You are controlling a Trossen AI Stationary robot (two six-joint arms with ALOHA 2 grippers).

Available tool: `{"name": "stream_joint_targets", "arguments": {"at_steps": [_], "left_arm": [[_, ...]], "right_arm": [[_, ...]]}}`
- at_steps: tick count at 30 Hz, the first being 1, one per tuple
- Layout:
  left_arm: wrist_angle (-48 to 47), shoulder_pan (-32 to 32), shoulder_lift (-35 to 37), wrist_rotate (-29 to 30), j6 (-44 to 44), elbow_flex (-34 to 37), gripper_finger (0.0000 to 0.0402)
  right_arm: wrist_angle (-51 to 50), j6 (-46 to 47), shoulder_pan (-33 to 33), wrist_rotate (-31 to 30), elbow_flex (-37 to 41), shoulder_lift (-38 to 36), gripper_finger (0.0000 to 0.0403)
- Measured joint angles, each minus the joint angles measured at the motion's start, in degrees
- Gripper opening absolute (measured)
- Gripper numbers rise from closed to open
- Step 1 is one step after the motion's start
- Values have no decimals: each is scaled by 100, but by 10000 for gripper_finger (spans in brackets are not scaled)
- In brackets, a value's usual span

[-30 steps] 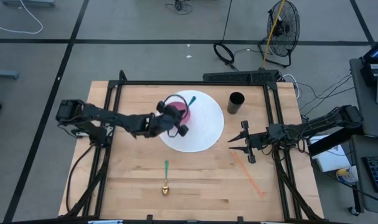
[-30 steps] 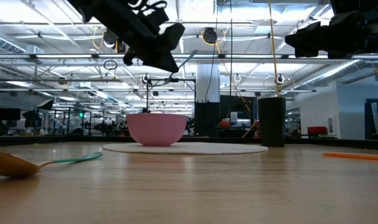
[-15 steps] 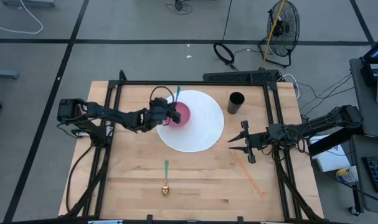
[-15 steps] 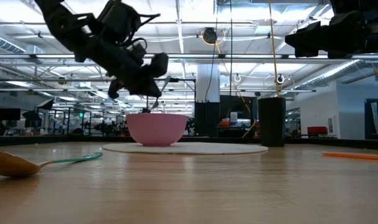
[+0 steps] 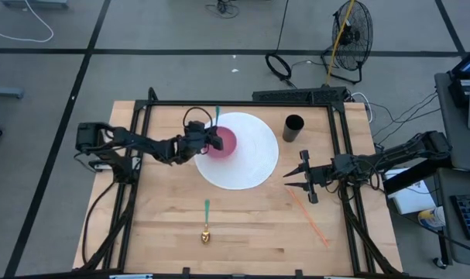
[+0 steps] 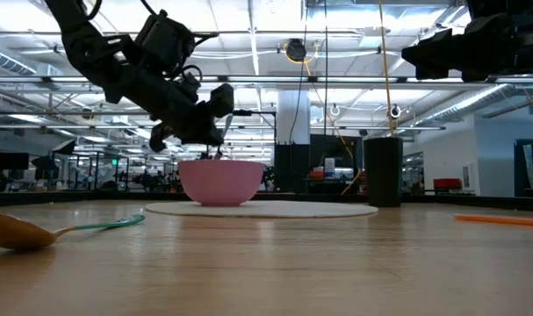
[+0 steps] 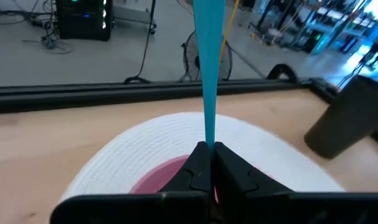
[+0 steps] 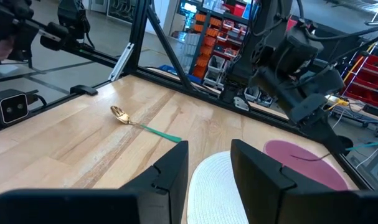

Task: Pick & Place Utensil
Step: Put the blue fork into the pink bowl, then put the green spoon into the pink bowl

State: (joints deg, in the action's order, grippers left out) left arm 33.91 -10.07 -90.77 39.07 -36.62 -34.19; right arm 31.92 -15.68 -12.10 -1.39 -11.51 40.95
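My left gripper (image 5: 207, 139) hovers at the left rim of a pink bowl (image 5: 224, 142) that stands on a round white plate (image 5: 246, 167). It is shut on a teal utensil (image 7: 208, 74), whose handle sticks out past the fingers toward the far edge (image 5: 216, 115). The utensil's other end is hidden behind the fingers. My right gripper (image 5: 294, 177) is open and empty, off the plate's right side. A spoon with a gold bowl and green handle (image 5: 206, 222) lies flat on the table near the front. My left gripper pinches the teal handle (image 7: 209, 140) between its two fingertips. The fingers come from the table's left, slanting down, and the handle runs on beyond them, up and toward the far edge. The utensil's lower end dips into the pink bowl (image 7: 160, 177).
A black cup (image 5: 293, 128) stands at the plate's far right. An orange stick (image 5: 308, 214) lies on the wood in front of my right gripper. A black frame (image 5: 235, 103) runs round the table. Bare wood lies between the plate and the near edge.
My left gripper has gone down toward the pink bowl and back toward the table's left edge, from over the bowl's middle to its left rim. It has turned, so the teal handle now points more toward the far edge. It has stayed shut on the utensil.
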Motion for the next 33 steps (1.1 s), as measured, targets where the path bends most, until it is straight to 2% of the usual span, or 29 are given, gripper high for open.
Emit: {"name": "stream_joint_targets", "arguments": {"at_steps": [8,16,24,33], "left_arm": [[309,-71,-501,-7,-109,-31,5],[326,-89,-522,-9,-146,-31,22],[324,-89,-522,-11,-111,-31,6],[319,-136,-522,-9,-134,-39,49]], "right_arm": [[-13,0,-2,0,0,0,116],[-31,-20,-1,0,0,0,116],[-26,-14,-2,0,0,0,116],[-26,-15,-2,-1,0,0,116]]}}
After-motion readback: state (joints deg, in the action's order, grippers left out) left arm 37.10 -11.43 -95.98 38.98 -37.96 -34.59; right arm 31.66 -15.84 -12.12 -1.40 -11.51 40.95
